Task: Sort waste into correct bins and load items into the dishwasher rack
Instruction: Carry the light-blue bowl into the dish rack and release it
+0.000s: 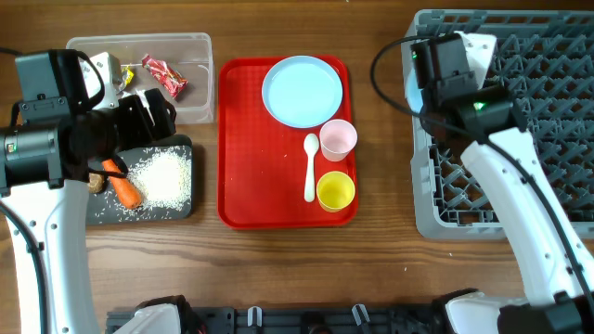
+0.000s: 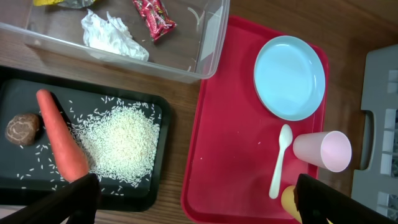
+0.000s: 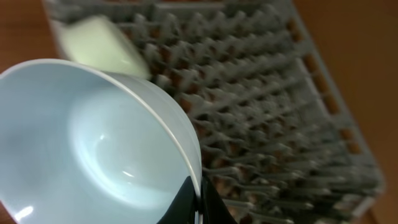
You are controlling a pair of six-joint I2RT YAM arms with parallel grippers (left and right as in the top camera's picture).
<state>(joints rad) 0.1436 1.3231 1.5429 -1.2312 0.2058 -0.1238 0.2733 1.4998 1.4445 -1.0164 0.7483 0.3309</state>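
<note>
My right gripper [image 3: 199, 200] is shut on the rim of a pale blue bowl [image 3: 81, 143], tilted over the left part of the grey dishwasher rack [image 1: 538, 93]. My left gripper [image 2: 199, 205] hangs open and empty above the gap between the black tray [image 2: 158, 115] and the red tray. The black tray holds a carrot [image 2: 61, 140], loose rice [image 2: 121, 140] and a brown lump [image 2: 23, 129]. In the clear tub [image 2: 211, 59] lie white tissue [image 2: 112, 34] and a red wrapper [image 2: 154, 17]. The plate [image 1: 303, 90], pink cup [image 1: 337, 139], white spoon [image 1: 311, 167] and yellow cup [image 1: 335, 190] sit on the red tray.
The red tray [image 1: 241, 186] lies mid-table between the bins and the rack. A pale, blurred object [image 3: 99, 43] rests in the rack behind the held bowl. Bare wooden table runs along the front edge.
</note>
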